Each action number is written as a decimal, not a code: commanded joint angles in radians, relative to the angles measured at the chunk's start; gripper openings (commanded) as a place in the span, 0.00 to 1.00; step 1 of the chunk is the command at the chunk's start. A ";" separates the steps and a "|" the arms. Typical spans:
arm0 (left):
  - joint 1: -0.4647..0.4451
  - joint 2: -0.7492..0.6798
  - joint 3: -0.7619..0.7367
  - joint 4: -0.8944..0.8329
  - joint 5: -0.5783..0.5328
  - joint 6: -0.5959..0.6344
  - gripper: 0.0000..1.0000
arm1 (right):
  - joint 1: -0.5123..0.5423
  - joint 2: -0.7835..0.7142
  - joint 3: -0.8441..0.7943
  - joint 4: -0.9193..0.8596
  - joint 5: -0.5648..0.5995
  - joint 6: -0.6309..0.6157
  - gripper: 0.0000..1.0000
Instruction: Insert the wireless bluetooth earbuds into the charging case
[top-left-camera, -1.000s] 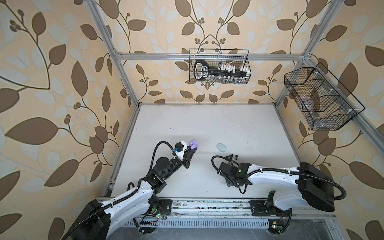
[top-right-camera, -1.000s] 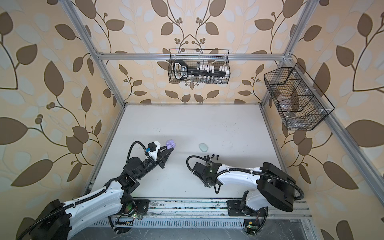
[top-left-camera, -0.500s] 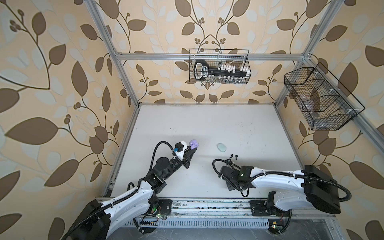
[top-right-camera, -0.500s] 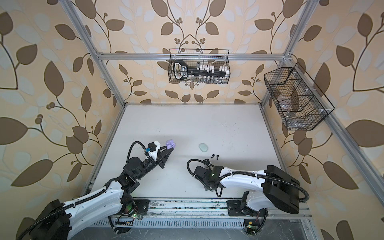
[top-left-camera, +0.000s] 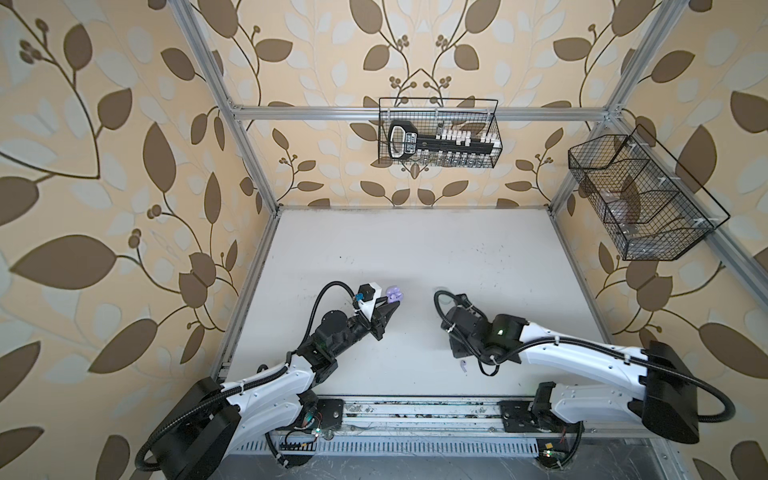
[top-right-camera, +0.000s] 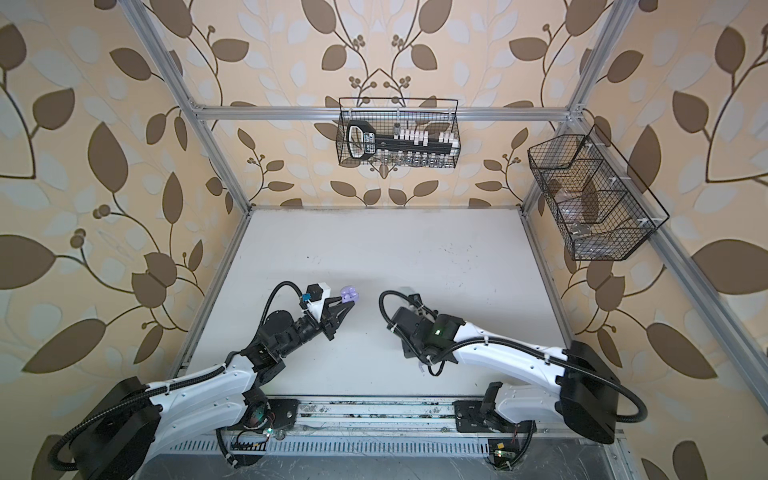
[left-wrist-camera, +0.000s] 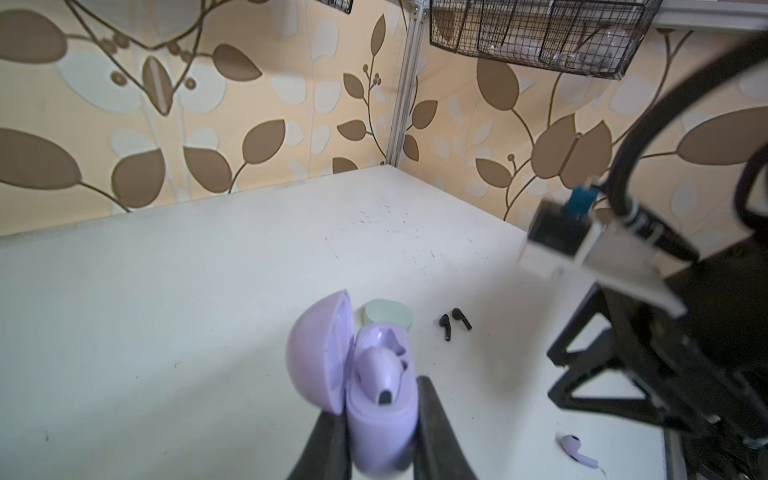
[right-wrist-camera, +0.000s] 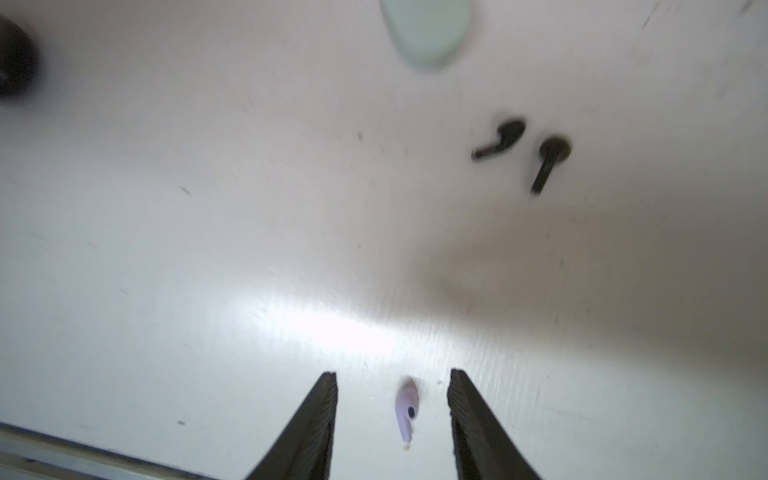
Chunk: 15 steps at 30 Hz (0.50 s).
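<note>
Front edge of the table (top-left-camera: 415, 249): one loose lavender earbud (right-wrist-camera: 407, 409) lies flat on the surface. The right gripper (right-wrist-camera: 393, 374) hangs over it with fingers (right-wrist-camera: 316, 415) spread. The earbud sits between them and touches neither.

Mid-table, left side: the left gripper (left-wrist-camera: 376, 399) has its fingers (left-wrist-camera: 432, 436) pinching the lower body of the lavender case (left-wrist-camera: 382, 440). The case lid (left-wrist-camera: 316, 357) is hinged open to one side. Contents: a seated lavender earbud (left-wrist-camera: 380, 374) fills one socket, and the socket beside it shows bare.

Further out: the mint case (left-wrist-camera: 388, 318) rests on the table to the right of the lavender case. Its contents cannot be told. Two black earbuds (left-wrist-camera: 455, 322) lie side by side near it, on the table and outside any case.

Far walls: the back basket (top-left-camera: 436, 99) holds a black-handled tool with a row of white blocks. The side basket (top-left-camera: 665, 249) is split into compartments. It holds clear items that are too faint to identify.

View notes:
- Only the left wrist view shows the inside of the lavender case. In both top views the case is a small lavender shape at the left fingertips.
- Both wrist views show the black earbuds. In both top views the right arm covers them and nearly all of the mint case.
- Both wrist views show the spread of the right fingers.
</note>
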 joint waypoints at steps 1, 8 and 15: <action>0.000 0.027 0.080 0.037 -0.022 -0.177 0.00 | -0.097 -0.093 0.103 -0.004 0.045 -0.064 0.51; 0.000 0.063 0.199 -0.299 -0.333 -0.427 0.00 | -0.442 -0.091 0.255 0.093 -0.027 -0.090 0.60; 0.001 0.159 0.284 -0.382 -0.252 -0.368 0.00 | -0.669 -0.092 0.018 0.446 0.030 -0.294 0.57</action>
